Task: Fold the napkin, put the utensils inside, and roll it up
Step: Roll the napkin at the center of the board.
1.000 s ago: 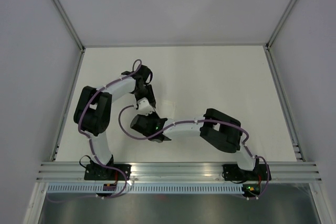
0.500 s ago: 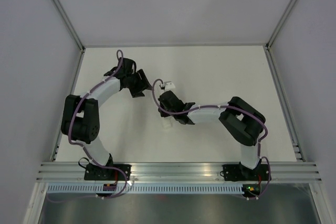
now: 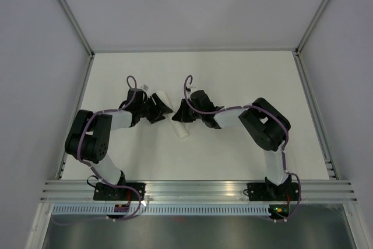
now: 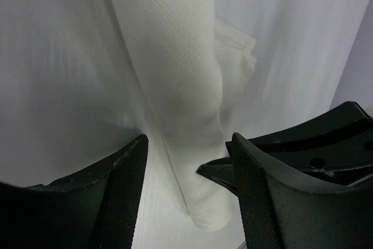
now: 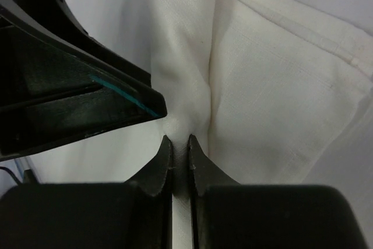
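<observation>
The napkin (image 3: pixel 182 130) lies as a short white roll, slanting across the middle of the table. My left gripper (image 3: pixel 159 109) is at its left side. In the left wrist view the roll (image 4: pixel 186 74) runs between the spread fingers (image 4: pixel 119 193), so the left gripper (image 4: pixel 187 139) is open and straddles it. My right gripper (image 3: pixel 182 115) meets the roll from the right. Its jaws (image 5: pixel 179 139) are pinched shut on a fold of the napkin (image 5: pixel 274 80). The utensils are hidden.
A loose folded layer of the cloth (image 4: pixel 236 56) spreads beside the roll. The two grippers nearly touch: a left finger (image 5: pixel 76 94) with a thin teal streak on its edge sits just beside the right fingertips. Aluminium rails (image 3: pixel 198 188) border the table's near edge.
Both arms swung over the table and now meet at the roll from opposite sides. The left jaws opened wider. The right jaws stayed pinched.
</observation>
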Controlling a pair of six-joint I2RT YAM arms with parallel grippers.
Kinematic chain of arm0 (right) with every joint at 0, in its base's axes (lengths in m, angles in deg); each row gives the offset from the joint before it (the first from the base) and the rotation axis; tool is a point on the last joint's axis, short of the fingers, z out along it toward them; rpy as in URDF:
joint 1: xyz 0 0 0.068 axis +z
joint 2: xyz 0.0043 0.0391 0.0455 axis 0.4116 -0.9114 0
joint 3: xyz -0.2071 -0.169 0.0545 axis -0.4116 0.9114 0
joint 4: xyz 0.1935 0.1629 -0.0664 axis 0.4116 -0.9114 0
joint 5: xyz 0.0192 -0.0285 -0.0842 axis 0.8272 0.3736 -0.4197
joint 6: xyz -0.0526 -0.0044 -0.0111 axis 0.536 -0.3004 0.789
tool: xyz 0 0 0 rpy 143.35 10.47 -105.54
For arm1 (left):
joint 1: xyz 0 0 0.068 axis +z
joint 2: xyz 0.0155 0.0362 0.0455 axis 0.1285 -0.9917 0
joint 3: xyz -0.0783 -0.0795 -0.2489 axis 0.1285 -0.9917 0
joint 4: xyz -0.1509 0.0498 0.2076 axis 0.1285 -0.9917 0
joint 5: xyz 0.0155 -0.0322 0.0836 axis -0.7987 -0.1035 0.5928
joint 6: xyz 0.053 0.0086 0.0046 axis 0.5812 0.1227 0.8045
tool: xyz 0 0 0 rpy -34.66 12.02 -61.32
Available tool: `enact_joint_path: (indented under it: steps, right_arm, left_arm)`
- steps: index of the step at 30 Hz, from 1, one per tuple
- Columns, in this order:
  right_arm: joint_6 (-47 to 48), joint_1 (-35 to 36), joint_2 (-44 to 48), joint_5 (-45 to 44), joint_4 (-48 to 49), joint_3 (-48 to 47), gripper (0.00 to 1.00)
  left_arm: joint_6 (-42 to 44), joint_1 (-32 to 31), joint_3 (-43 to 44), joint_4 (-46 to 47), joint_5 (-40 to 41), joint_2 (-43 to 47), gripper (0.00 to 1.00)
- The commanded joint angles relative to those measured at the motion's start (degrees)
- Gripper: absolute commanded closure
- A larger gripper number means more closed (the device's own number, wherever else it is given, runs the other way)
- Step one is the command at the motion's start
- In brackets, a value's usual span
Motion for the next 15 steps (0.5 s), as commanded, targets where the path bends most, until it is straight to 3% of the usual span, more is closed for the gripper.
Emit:
enact_joint_path:
  steps: [1, 6, 15]
  right_arm:
    - [-0.2, -1.2, -6.9, 5.1, -13.0, 4.1, 0.99]
    - [0.0, -1.8, -7.0, 5.2, -13.5, 4.7, 0.99]
    - [-0.2, -2.3, -7.2, 7.6, -13.5, 4.0, 0.99]
  left_arm:
    - [-1.4, 0.0, -0.1, 9.7, -0.7, -2.2, 0.35]
    - [-1.7, -0.1, -0.4, 9.5, 0.7, -4.3, 0.37]
    - [-0.3, -1.5, 4.1, -4.9, 10.7, -3.7, 0.53]
